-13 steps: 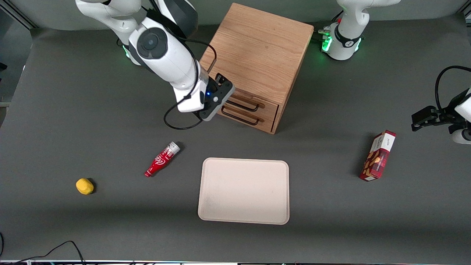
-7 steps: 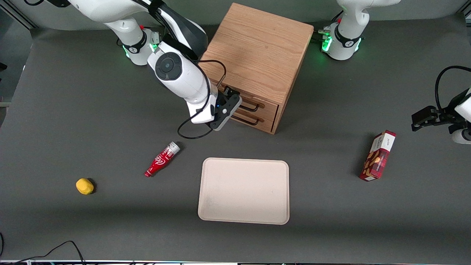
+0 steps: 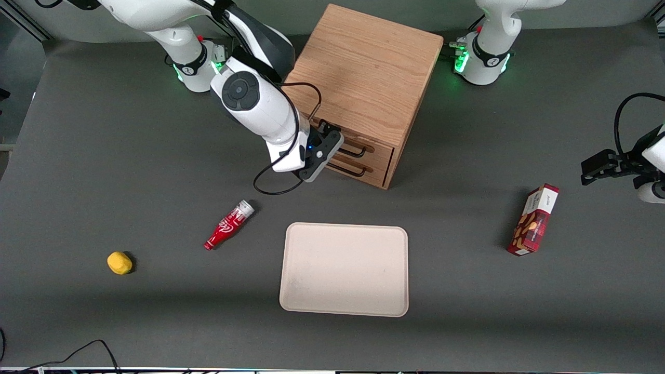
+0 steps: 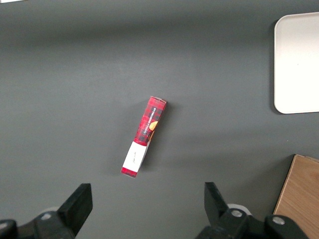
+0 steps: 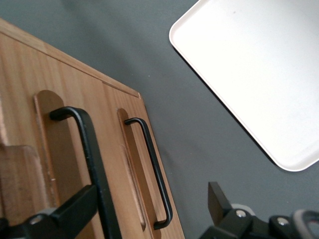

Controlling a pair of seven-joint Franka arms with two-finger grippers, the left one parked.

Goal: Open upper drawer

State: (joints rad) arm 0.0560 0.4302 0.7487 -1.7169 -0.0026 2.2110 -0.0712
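The tabletop (image 3: 104,156) is covered in dark grey, and the boxy wooden cabinet (image 3: 366,78) is seen standing near its edge farthest from the front camera, roughly midway along. Two alike light-oak fronts are shown on the cabinet's face. The upper drawer (image 3: 371,147) is shown closed, flush with the cabinet face, above the lower drawer (image 3: 363,174). Each front carries a thin black wire handle set over a shallow recess. The gripper (image 3: 332,148) is held in front of the upper drawer, at the end of its face toward the working arm. Its fingers (image 5: 75,209) are spread apart; the upper drawer's handle (image 5: 92,164) is seen just beside one finger, on its inner side, unclamped. The lower drawer's handle (image 5: 152,169) lies between the two fingers.
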